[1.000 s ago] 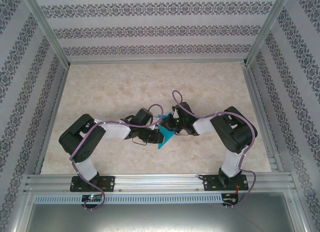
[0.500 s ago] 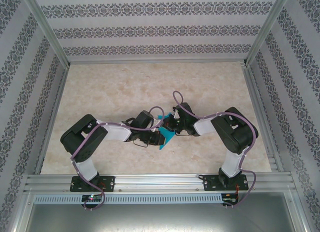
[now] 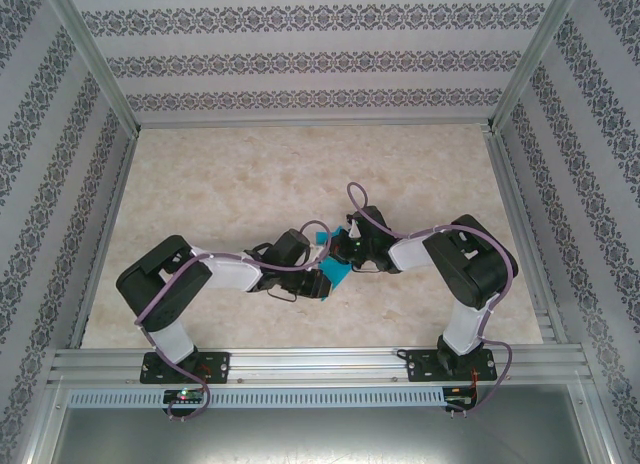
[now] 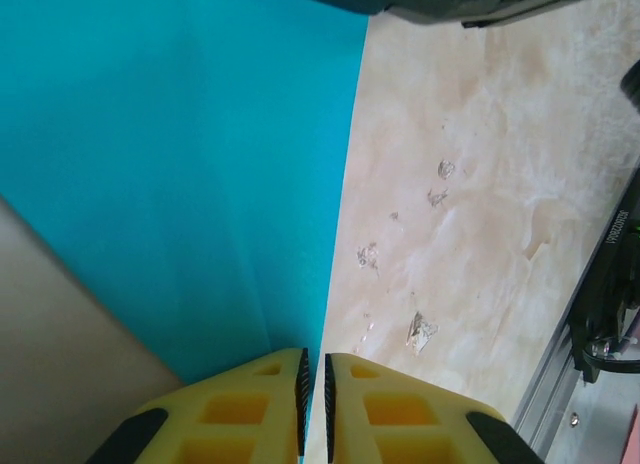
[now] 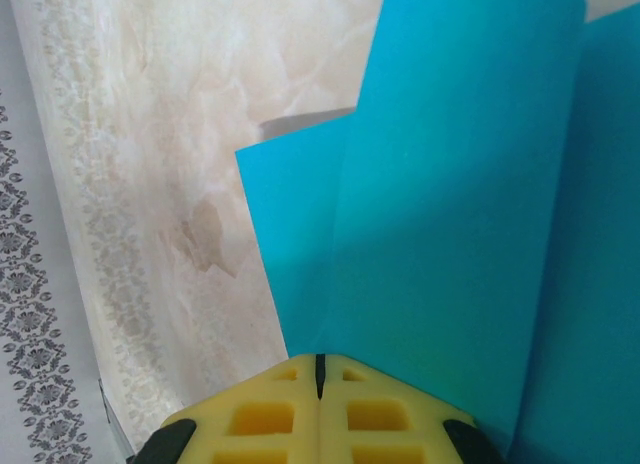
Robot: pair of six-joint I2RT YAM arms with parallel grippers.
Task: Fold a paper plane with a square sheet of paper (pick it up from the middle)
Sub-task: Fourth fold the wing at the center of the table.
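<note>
The square sheet of paper (image 3: 337, 272) is bright cyan and partly folded, held by my right gripper at the middle of the table. My left gripper (image 3: 322, 276) comes from the left and my right gripper (image 3: 340, 255) from the right; they almost meet. In the left wrist view the yellow fingertips (image 4: 270, 384) are slightly apart at the paper's (image 4: 200, 164) edge, with a crease running up from the tips. In the right wrist view the gripper (image 5: 320, 364) is pressed shut at the base of the paper (image 5: 450, 234), which fans upward with one flap bent over.
The marble-patterned tabletop (image 3: 250, 174) stretches free to the back and both sides. An aluminium rail (image 3: 320, 362) runs along the near edge, and patterned walls (image 3: 320, 59) enclose the table. A metal frame edge (image 4: 590, 314) lies at the right of the left wrist view.
The left arm has shifted a little toward the near edge, away from the right gripper. The paper between them looks more bunched and narrower than a second ago. The right arm has barely moved.
</note>
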